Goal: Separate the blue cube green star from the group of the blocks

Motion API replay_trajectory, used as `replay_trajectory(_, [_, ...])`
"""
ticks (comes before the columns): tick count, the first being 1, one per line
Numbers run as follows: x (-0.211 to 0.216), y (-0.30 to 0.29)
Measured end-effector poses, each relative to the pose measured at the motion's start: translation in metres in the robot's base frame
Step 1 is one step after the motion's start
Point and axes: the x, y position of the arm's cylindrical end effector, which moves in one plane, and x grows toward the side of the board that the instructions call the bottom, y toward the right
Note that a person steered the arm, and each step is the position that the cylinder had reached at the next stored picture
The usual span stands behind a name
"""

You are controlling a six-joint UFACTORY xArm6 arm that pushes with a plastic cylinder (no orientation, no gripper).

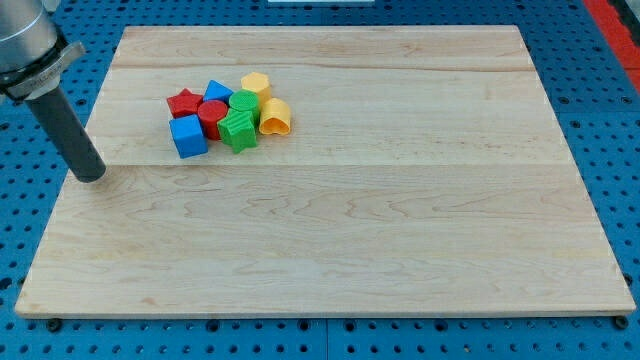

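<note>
A tight group of blocks lies at the board's upper left. The blue cube [188, 136] is at the group's lower left, touching the red cylinder [212, 118]. The green star [239, 130] sits to the right of the red cylinder, at the group's lower edge. Around them are a red star [183, 102], a blue triangular block [217, 92], a green cylinder [245, 103], a yellow hexagon [256, 84] and a yellow arch-like block [275, 117]. My tip [91, 176] rests on the board near its left edge, to the lower left of the blue cube, well apart from it.
The wooden board [330, 230] lies on a blue perforated table [610, 120]. The arm's grey body [25, 40] enters from the view's upper left corner.
</note>
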Motion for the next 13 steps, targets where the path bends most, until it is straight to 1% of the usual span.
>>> replay_trajectory(1, [-0.007,-0.004])
replay_trajectory(3, [-0.024,-0.035])
replay_trajectory(4, [-0.038,-0.040])
replay_trajectory(5, [-0.054,-0.004])
replay_trajectory(7, [-0.065,0.125])
replay_trajectory(8, [-0.079,0.188])
replay_trajectory(9, [-0.082,0.194])
replay_trajectory(10, [-0.076,0.202])
replay_trajectory(11, [-0.060,0.201])
replay_trajectory(12, [-0.032,0.179])
replay_trajectory(13, [-0.036,0.170])
